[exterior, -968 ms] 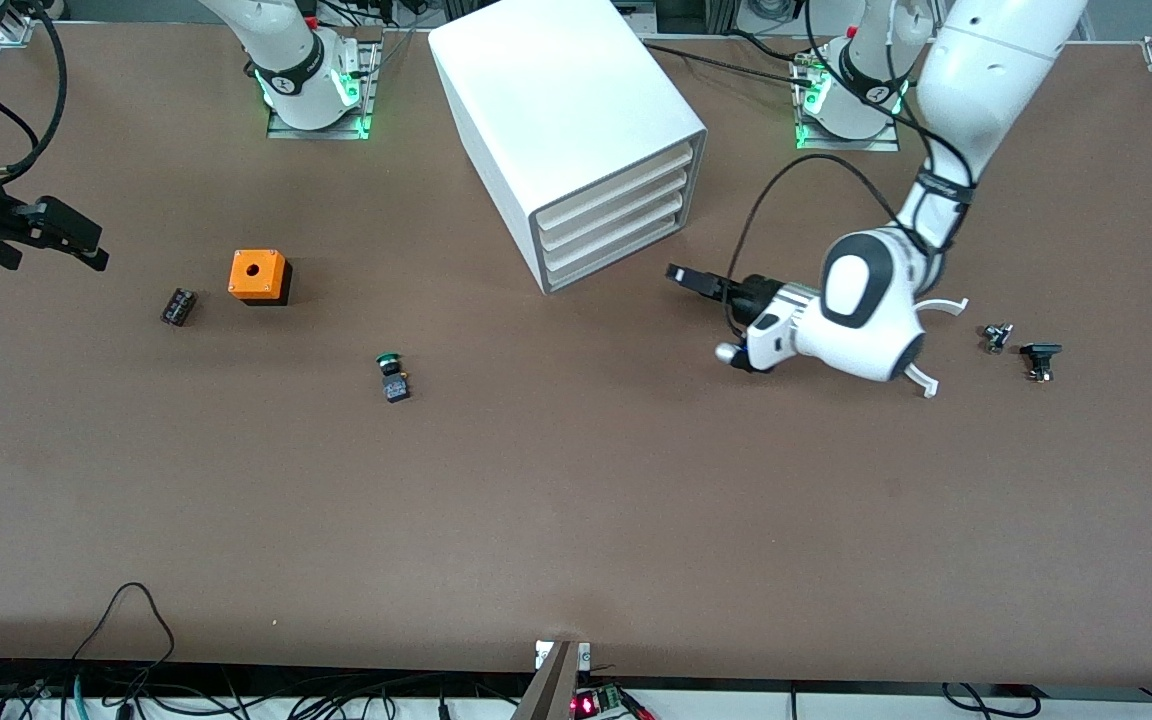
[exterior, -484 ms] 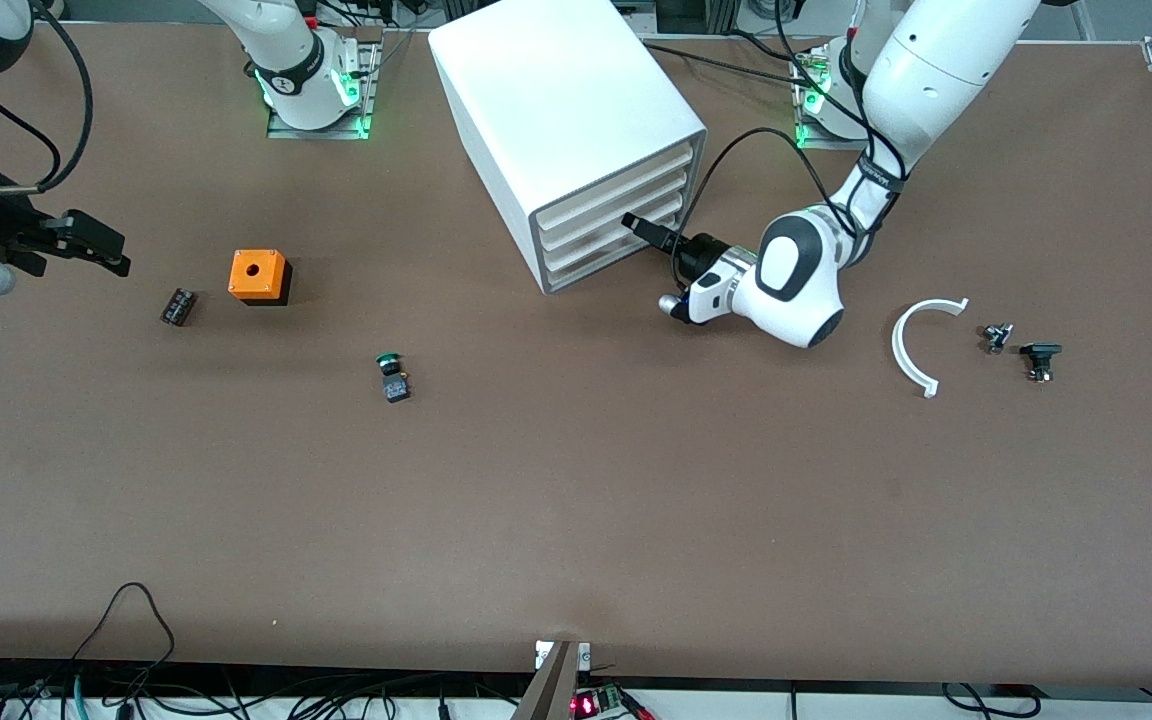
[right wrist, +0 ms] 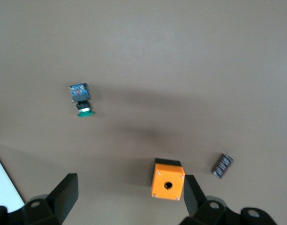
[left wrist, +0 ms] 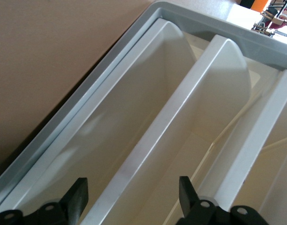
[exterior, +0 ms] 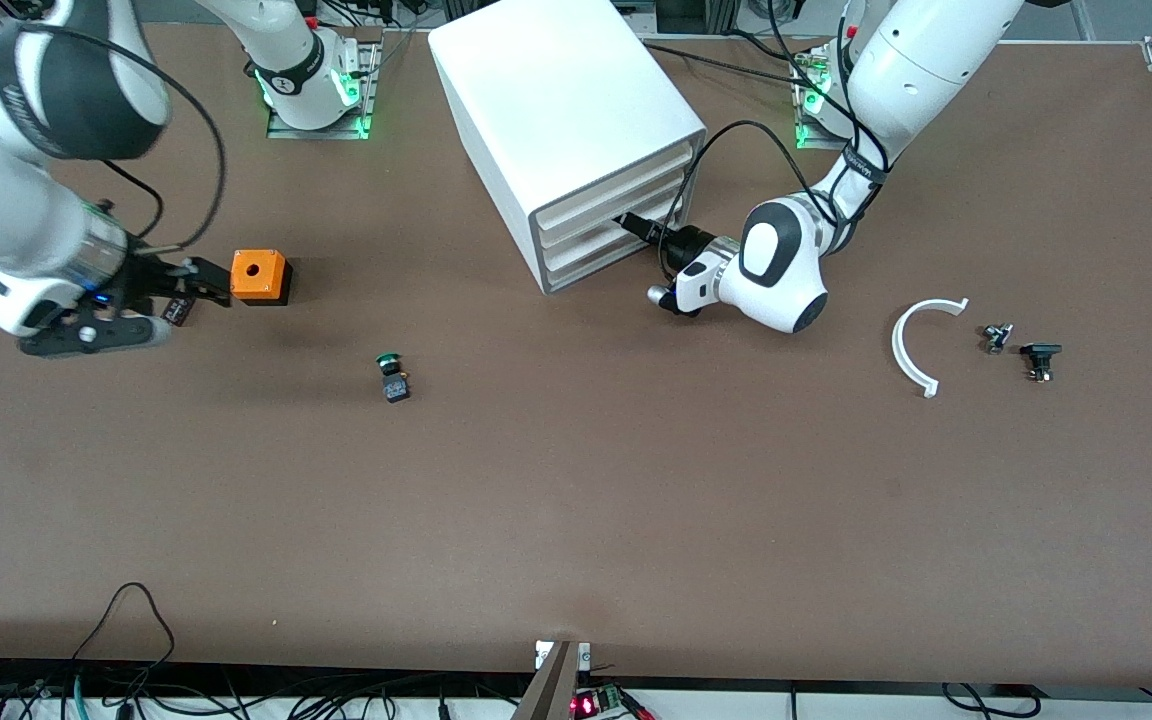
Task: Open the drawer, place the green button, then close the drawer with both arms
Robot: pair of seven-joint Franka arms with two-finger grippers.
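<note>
The white cabinet point(exterior: 556, 110) stands at the robots' side of the table with all drawers shut. The lowest drawer point(exterior: 584, 268) also shows in the left wrist view point(left wrist: 134, 117), just above the grey frame. My left gripper point(exterior: 633, 224) is at the drawer fronts. Its fingers are open point(left wrist: 132, 197) on either side of a white drawer lip. The green-capped button point(exterior: 391, 372) lies on the table nearer the front camera and shows in the right wrist view point(right wrist: 81, 99). My right gripper point(exterior: 204, 285) is open and empty point(right wrist: 129, 194) over the table beside the orange cube.
An orange cube with a hole point(exterior: 258, 275) point(right wrist: 168, 179) and a small black block point(exterior: 179, 308) point(right wrist: 222, 165) lie toward the right arm's end. A white curved piece point(exterior: 921, 345) and two small black parts point(exterior: 998, 337) point(exterior: 1040, 358) lie toward the left arm's end.
My left gripper has moved from the open table up to the cabinet's drawer fronts. My right arm has swung in from the table's end toward the orange cube.
</note>
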